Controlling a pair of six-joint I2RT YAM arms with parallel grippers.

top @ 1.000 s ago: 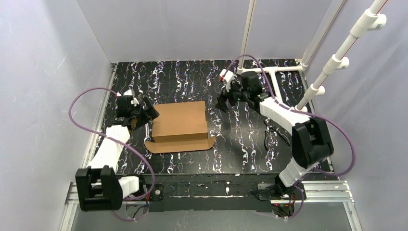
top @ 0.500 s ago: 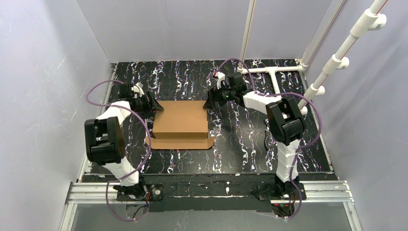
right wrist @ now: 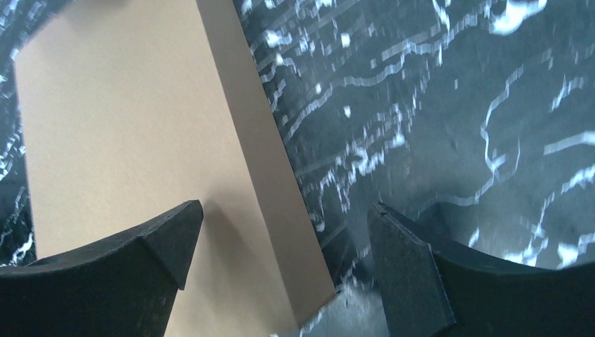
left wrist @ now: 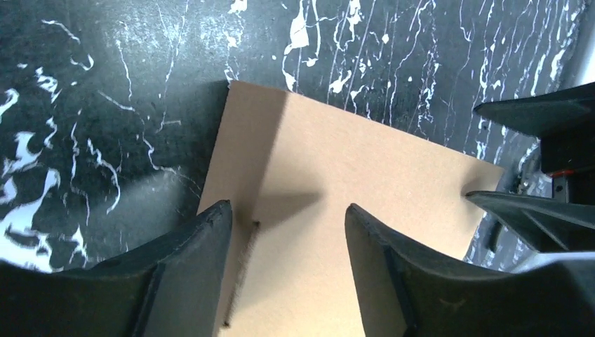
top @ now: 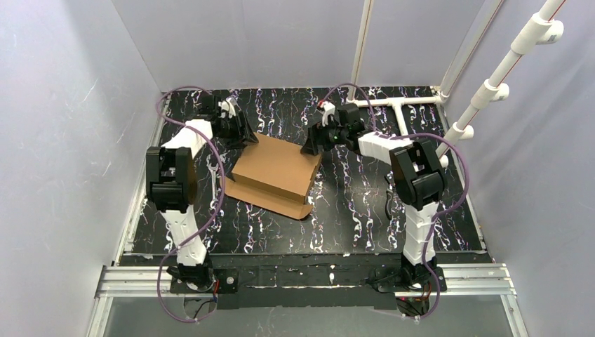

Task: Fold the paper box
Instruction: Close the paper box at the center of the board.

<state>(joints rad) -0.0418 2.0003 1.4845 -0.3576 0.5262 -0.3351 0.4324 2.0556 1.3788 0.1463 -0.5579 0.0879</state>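
Left end effector [left wrist: 284,210] and right end effector [right wrist: 281,207] at the far corners of the paper box [top: 277,168], both with fingers apart and nothing clamped.

The left end effector hangs just over the box's plain brown top near its far-left corner. Its black fingers [left wrist: 189,267] are part-way spread, with bare cardboard showing between them. The right end effector is spread wide and straddles the far-right edge: one finger is over the top panel, the other over the bench [top: 351,217], and the box's side wall is between them. Whether any finger touches the board I cannot tell. The box lies closed and shallow on the black, white-streaked bench between the two, turned askew, with a flat flap [top: 270,202] sticking out along its near side. The white left arm [top: 189,137] and right arm [top: 379,144] reach in from the near edge.
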